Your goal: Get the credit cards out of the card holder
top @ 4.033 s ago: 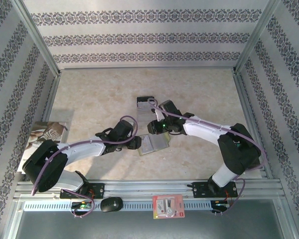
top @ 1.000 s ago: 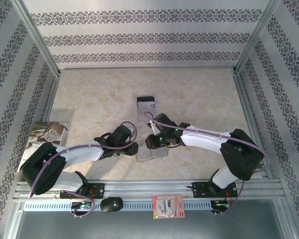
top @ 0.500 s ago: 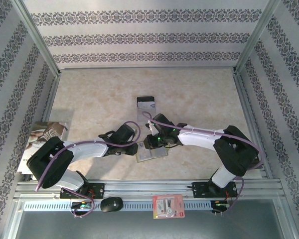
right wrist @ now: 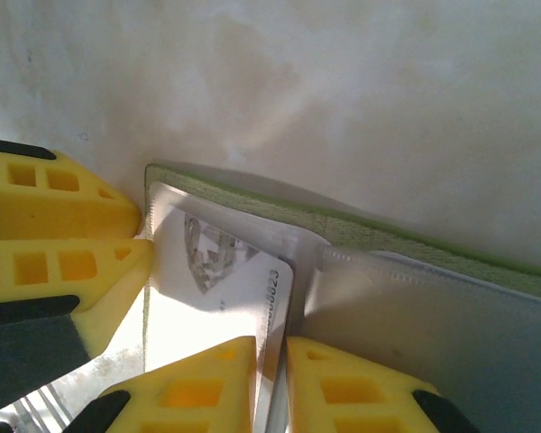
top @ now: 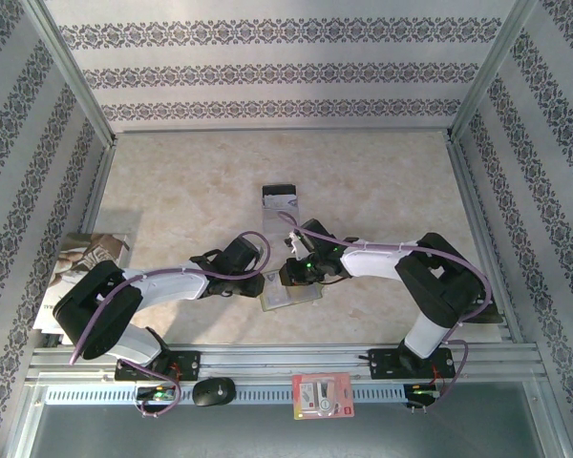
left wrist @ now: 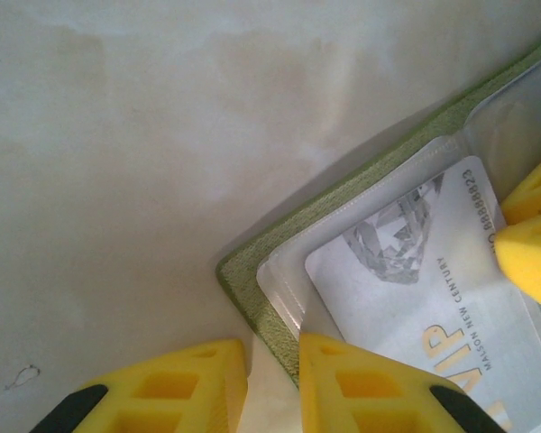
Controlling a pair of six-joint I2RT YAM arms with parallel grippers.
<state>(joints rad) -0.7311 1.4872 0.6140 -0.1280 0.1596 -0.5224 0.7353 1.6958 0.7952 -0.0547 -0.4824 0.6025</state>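
- Top view: arms hide part of the card holder (top: 291, 298). Its open pages show, centre-front of the table (top: 392, 181).
- L wrist cam: holder cut off at rt & bottom. A card (left wrist: 406, 298) sits in the clear pocket, print only partly readable.
- Left gripper (left wrist: 272, 383) is closing on the holder's green corner edge.
- Right gripper (right wrist: 270, 383) is closing on the card's edge, finger bases out of frame.
- Grippers are just beside each other.
- Another card (top: 280, 198) lies apart, farther back.
- Open tabletop behind & to both sides.
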